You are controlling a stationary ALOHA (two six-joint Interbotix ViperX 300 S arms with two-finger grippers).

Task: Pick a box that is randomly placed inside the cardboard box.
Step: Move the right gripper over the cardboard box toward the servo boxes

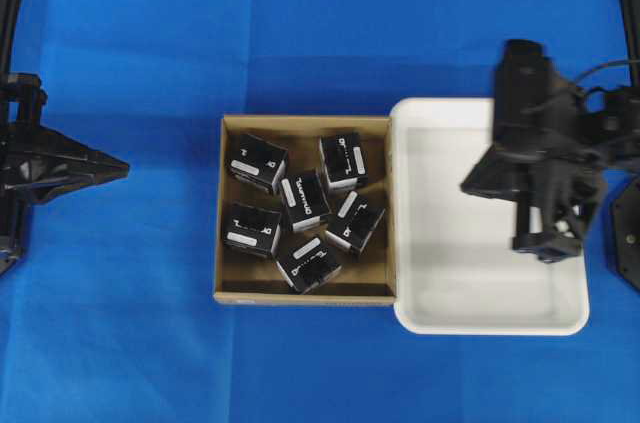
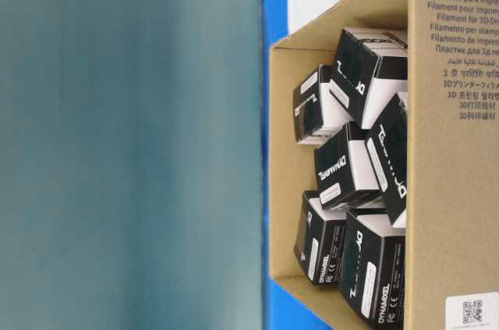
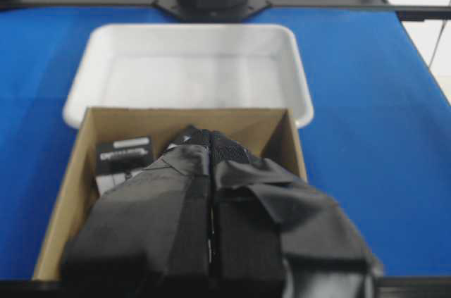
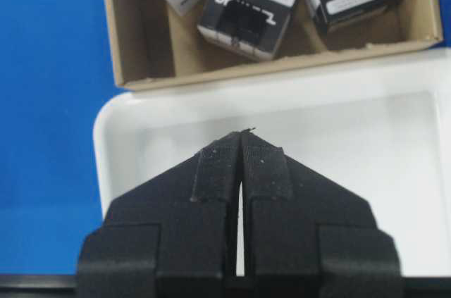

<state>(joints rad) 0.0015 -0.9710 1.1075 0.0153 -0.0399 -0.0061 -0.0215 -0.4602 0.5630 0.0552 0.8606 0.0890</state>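
Observation:
The tan cardboard box [image 1: 232,283] sits mid-table with several small black white-labelled boxes [image 1: 258,162] lying jumbled inside it. Those boxes also show in the table-level view [image 2: 347,170] and the right wrist view [image 4: 245,13]. My left gripper [image 1: 125,169] is shut and empty, well left of the cardboard box. In its wrist view the closed fingertips [image 3: 209,134] cover most of the cardboard box [image 3: 67,185], and one black box [image 3: 124,157] peeks out to the left. My right gripper [image 1: 466,186] hangs over the white tray, shut on nothing [image 4: 242,136].
A white plastic tray [image 1: 490,318] with nothing in it stands against the cardboard box's right side [image 4: 127,143]. Blue cloth [image 1: 120,323] covers the table all around. The cardboard box's printed wall [image 2: 452,189] fills the right of the table-level view.

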